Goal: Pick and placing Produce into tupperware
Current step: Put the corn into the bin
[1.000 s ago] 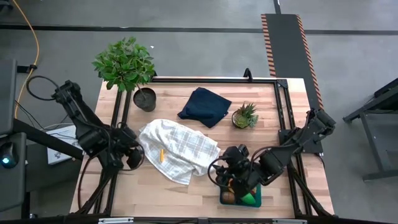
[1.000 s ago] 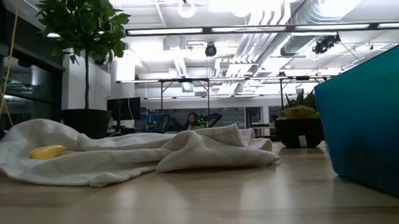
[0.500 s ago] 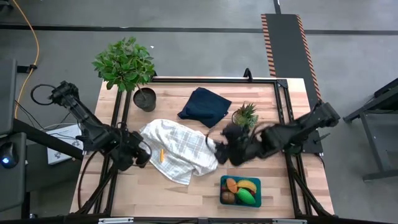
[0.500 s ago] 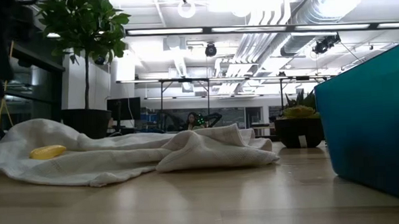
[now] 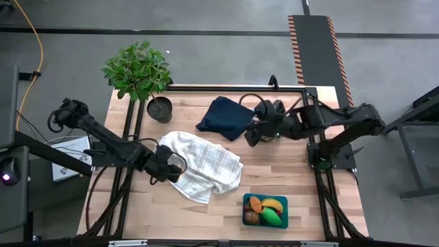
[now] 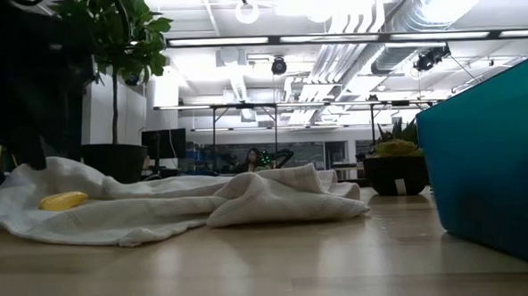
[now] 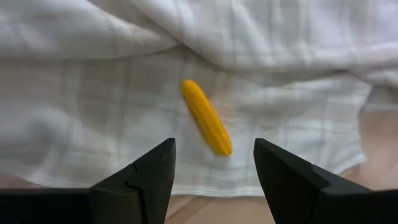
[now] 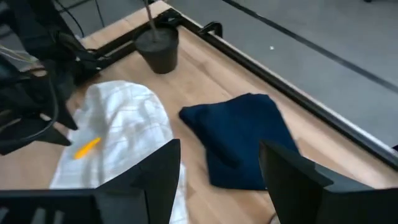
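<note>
The left gripper (image 7: 212, 171) has its jaws part open and holds nothing; it hangs just over the white checked towel (image 5: 202, 165). The yellow banana-like piece (image 7: 206, 126) lies on this towel, just ahead of the fingers, slanted between them. The right gripper (image 8: 219, 180), also released and empty, is high at 1 o'clock of the table, over the navy cloth (image 5: 225, 116). The teal tupperware (image 5: 283, 221) sits at 5 o'clock, holding orange, yellow, green and brown pieces. I judge the step is reaching for the last piece; next the left gripper must lower and close across it without catching towel.
</note>
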Robot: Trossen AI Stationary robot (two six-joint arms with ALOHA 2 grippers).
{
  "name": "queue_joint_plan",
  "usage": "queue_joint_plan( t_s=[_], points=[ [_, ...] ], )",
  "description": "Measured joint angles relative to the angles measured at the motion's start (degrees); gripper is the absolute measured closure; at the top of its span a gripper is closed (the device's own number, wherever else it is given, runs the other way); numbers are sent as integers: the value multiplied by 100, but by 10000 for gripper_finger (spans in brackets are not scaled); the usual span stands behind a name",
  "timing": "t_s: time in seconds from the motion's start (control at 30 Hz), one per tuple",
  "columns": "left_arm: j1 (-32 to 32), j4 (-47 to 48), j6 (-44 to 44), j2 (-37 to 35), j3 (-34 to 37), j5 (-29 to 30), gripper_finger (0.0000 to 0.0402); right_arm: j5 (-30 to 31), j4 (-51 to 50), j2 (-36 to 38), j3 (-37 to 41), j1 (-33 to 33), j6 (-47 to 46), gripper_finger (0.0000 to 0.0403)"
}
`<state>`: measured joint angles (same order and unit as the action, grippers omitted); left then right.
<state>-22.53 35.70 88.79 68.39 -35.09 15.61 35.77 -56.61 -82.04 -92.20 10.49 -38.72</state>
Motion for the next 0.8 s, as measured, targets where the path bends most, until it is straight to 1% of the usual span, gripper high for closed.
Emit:
queue_joint_plan(
  t_s=[0.07,0.23,0.37,0.43,0.6,0.8],
  points=[
    [52,71,57,220,-150,-75,197,-53,-36,25,0,-132,175,195],
    [129,456,311,659,-684,-21,197,-511,-60,65,0,-440,802,195],
    [357,909,363,1103,-1076,-99,197,-841,-32,92,0,-658,1207,195],
    [471,964,356,1350,-1264,-186,197,-955,-36,126,0,-733,1379,195],
    [649,1143,299,1928,-1634,-454,197,-990,-112,293,2,-887,1728,195],
    [641,1246,436,2274,-1760,-603,197,-997,-113,611,2,-1090,1984,195]
  ],
)
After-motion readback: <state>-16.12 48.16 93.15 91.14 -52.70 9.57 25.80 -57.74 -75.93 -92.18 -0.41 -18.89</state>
